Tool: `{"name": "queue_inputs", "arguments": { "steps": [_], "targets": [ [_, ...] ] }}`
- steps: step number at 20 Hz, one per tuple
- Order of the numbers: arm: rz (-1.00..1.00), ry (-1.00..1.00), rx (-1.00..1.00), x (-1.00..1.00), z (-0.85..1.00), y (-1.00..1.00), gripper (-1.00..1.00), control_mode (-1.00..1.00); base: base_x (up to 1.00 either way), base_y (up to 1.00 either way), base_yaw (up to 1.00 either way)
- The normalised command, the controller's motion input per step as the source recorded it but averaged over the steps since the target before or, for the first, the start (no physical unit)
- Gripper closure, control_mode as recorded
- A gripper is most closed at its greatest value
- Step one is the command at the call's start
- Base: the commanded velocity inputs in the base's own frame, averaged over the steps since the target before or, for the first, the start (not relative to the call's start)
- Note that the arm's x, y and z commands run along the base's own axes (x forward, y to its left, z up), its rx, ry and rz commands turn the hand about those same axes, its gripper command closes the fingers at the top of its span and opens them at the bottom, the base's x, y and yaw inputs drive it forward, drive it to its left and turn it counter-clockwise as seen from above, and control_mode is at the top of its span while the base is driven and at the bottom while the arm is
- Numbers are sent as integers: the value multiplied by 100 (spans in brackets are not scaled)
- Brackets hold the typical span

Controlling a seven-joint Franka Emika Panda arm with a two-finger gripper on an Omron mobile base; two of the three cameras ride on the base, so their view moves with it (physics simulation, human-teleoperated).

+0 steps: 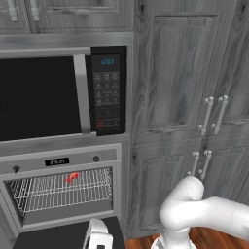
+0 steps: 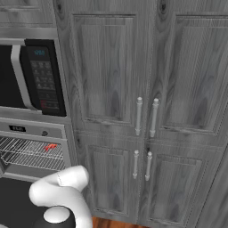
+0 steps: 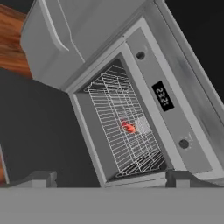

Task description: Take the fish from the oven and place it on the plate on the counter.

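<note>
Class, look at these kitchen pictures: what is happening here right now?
A white robot arm faces an oven whose door hangs open. A small red fish lies on the wire rack inside. The gripper is open and holds nothing; it points at the oven's mouth from outside, and the fish is not yet touched. Above the oven sits a black-fronted microwave.

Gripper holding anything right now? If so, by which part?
Nothing is held. The gripper is open, its fingertips wide apart and short of the oven. The fish lies untouched on the wire rack inside.
</note>
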Motion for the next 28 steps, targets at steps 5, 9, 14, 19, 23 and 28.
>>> {"name": "queue_inputs", "arguments": {
  "steps": [5, 9, 14, 19, 23, 28],
  "targets": [
    [7, -1, 0, 62, -6, -6, -100, -100, 0, 0, 0],
    [3, -4, 0, 51, -20, 0, -100, -100, 0, 0, 0],
    [0, -9, 0, 19, -27, 0, -100, -100, 0, 0, 0],
    [0, -1, 0, 4, -25, 0, -100, -100, 0, 0, 0],
    [0, 0, 0, 2, -13, 0, -100, -100, 0, 0, 0],
    [0, 2, 2, 14, 0, 0, -100, -100, 0, 0, 0]
  ]
}}
